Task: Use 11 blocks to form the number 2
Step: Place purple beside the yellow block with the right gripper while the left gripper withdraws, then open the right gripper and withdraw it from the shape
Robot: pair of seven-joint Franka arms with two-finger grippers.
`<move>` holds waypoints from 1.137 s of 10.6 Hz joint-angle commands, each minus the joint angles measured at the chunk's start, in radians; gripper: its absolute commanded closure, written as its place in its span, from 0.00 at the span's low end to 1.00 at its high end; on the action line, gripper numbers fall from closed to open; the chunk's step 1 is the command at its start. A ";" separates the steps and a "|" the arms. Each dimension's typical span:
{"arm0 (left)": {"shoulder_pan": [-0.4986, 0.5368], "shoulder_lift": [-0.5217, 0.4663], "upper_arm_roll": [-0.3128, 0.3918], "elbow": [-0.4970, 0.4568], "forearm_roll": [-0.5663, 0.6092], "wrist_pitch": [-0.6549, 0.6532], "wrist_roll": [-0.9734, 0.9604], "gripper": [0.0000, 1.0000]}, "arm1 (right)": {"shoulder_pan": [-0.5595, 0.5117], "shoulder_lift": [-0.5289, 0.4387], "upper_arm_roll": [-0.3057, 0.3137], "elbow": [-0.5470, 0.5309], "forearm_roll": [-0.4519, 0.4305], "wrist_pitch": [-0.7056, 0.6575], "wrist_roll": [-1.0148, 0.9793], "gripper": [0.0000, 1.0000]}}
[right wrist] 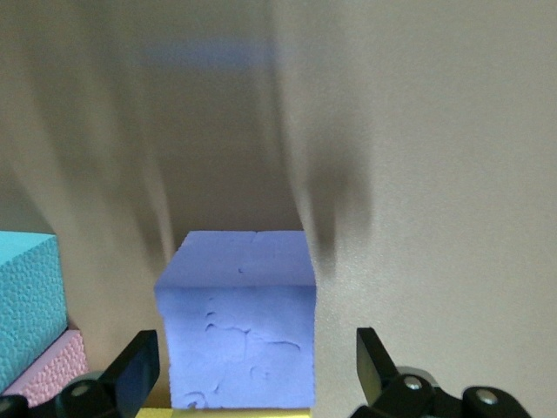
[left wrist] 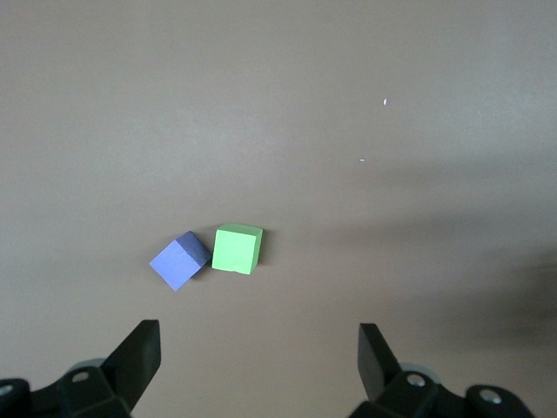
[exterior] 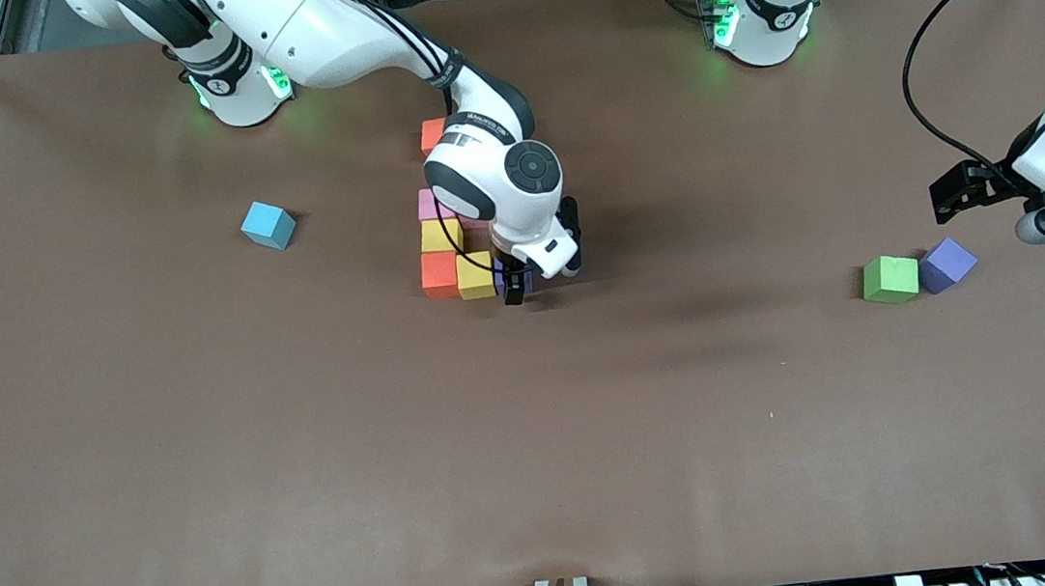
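A partial figure of touching blocks lies mid-table: an orange block [exterior: 433, 135], a pink one [exterior: 430, 204], a yellow one [exterior: 441, 235], an orange-red one [exterior: 439, 274] and a second yellow one [exterior: 475, 275]. My right gripper [exterior: 515, 289] [right wrist: 257, 348] stands open astride a purple block [exterior: 525, 281] [right wrist: 239, 331] that rests on the table against that yellow one, with a gap at each finger. The right arm hides part of the figure. My left gripper [exterior: 954, 192] [left wrist: 259, 340] waits open and empty at the left arm's end of the table.
A loose light blue cube [exterior: 268, 225] lies toward the right arm's end. A green cube [exterior: 891, 278] [left wrist: 237, 248] and another purple cube [exterior: 947, 264] [left wrist: 179, 259] sit together near my left gripper. The right wrist view shows a light blue block [right wrist: 28, 296] and a pink block [right wrist: 54, 370] beside the purple one.
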 commanded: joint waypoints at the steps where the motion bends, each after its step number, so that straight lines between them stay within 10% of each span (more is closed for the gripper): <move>1: 0.009 -0.017 -0.002 -0.006 -0.022 -0.007 0.025 0.00 | -0.022 -0.043 0.023 -0.010 -0.015 -0.044 -0.004 0.00; 6: 0.012 -0.017 0.000 -0.005 -0.021 -0.007 0.027 0.00 | -0.056 -0.143 0.031 -0.010 0.069 -0.167 -0.052 0.00; 12: 0.014 -0.017 0.000 0.015 -0.010 -0.007 0.022 0.00 | -0.334 -0.336 0.028 -0.030 0.162 -0.259 -0.052 0.00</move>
